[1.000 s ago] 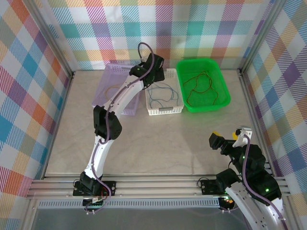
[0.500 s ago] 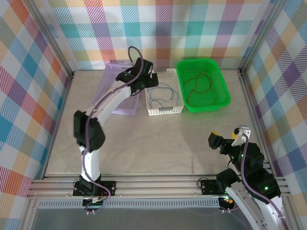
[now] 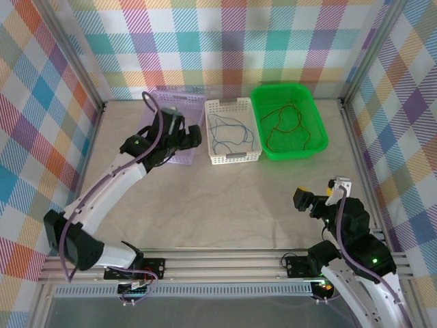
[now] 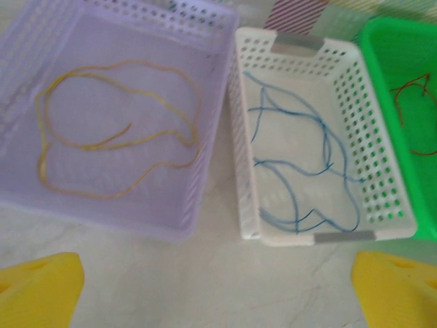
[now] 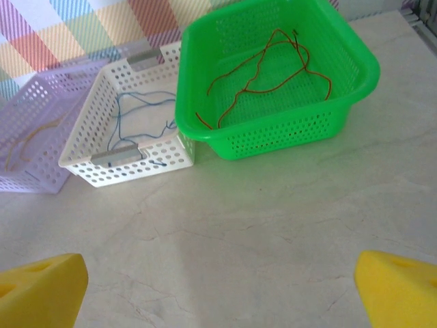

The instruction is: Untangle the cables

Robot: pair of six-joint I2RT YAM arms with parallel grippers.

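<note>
Pastel plaid walls point(image 3: 225, 41) close in a pale marbled bench point(image 3: 225, 205), where three baskets stand in a row at the far side, the white basket point(image 3: 235, 158) in the middle. A blue cable point(image 3: 229, 133) lies inside it in loose loops, spread over most of the floor. Touching or just beside the white basket on its left stands a purple basket point(image 3: 158, 96) with a yellow cable point(image 4: 116, 143) curled on its floor. On the right a green basket point(image 3: 300, 154) holds a red-orange cable point(image 3: 283, 123), also loosely looped. The left tool point(image 3: 183, 133) hangs just left of the white basket, over the purple basket's near end. Its yellow fingertips point(image 4: 37, 290) are spread wide with nothing between them. The right tool point(image 3: 321, 193) sits well apart from the white basket, toward the near right of the bench. It too is spread wide and holds nothing, its fingertips point(image 5: 41, 290) at the lower corners of the wrist view.
</note>
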